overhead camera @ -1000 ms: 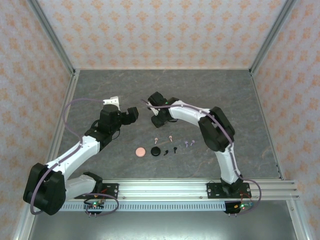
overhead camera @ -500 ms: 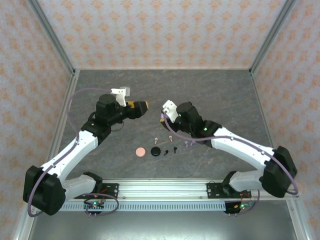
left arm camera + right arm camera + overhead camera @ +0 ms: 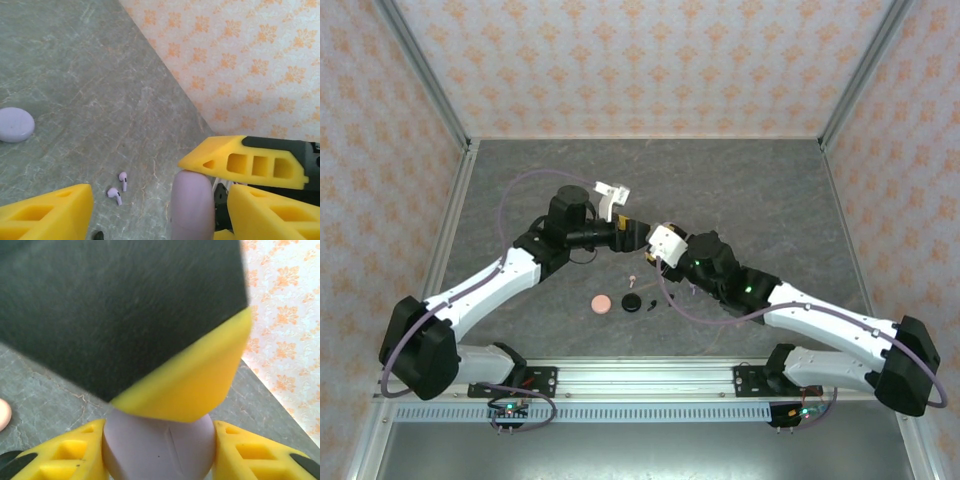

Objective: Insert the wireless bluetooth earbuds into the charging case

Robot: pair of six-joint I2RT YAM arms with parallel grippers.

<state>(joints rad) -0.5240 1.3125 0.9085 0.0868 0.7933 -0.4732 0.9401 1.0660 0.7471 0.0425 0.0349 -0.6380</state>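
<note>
My right gripper (image 3: 160,440) is shut on a lavender round charging case (image 3: 157,452), its yellow fingers (image 3: 75,455) pressing the case's two sides. In the left wrist view the case (image 3: 192,207) shows edge-on, held above the table. My left gripper (image 3: 160,197) is open around it: one finger sits close to the case's face and the other stands well apart. In the top view both grippers (image 3: 628,234) meet at mid-table. Two lavender earbuds (image 3: 119,188) lie on the table below. A pink earbud (image 3: 633,279) and a black earbud (image 3: 651,303) lie nearer the front.
A pink round case (image 3: 602,303) and a black round case (image 3: 633,302) lie on the grey table (image 3: 760,190) in front of the grippers. A pale disc-like case (image 3: 15,125) rests further off. Patterned walls (image 3: 620,60) enclose the table on three sides.
My left gripper has swung right to meet the right gripper, its jaws narrowing. The right arm has re-posed and brought the lavender case toward the table's middle.
</note>
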